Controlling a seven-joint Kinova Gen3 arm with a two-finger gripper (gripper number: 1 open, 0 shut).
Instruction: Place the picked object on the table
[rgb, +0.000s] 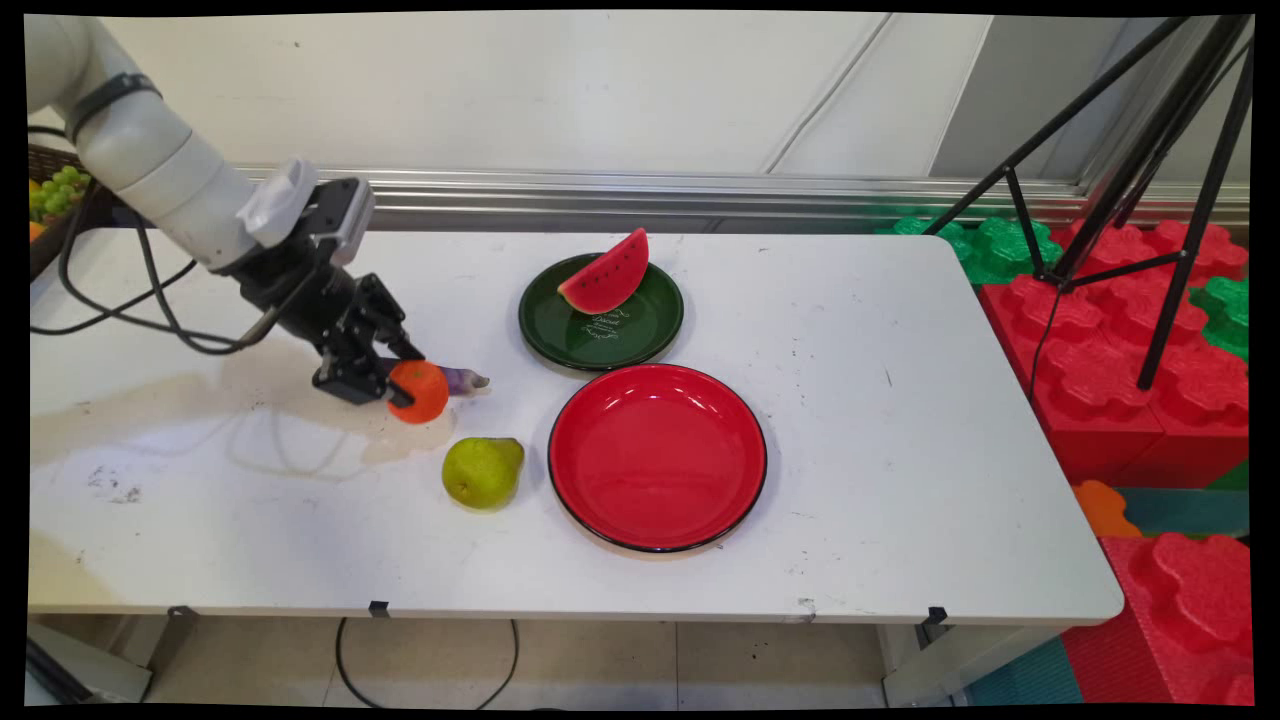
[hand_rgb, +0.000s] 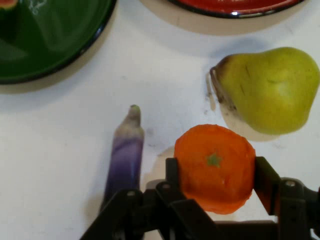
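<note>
- Your gripper is closed on the orange, one finger on each side of it, low over the white table at its left-centre
- Judge the orange round, firm and light, its skin likely smooth; a grip across its widest part, as you have it, should keep it from rolling out
- A purple eggplant lies just beside it, seemingly untouched
- A green pear sits near, with the red plate and the green plate carrying a watermelon slice beyond
</note>
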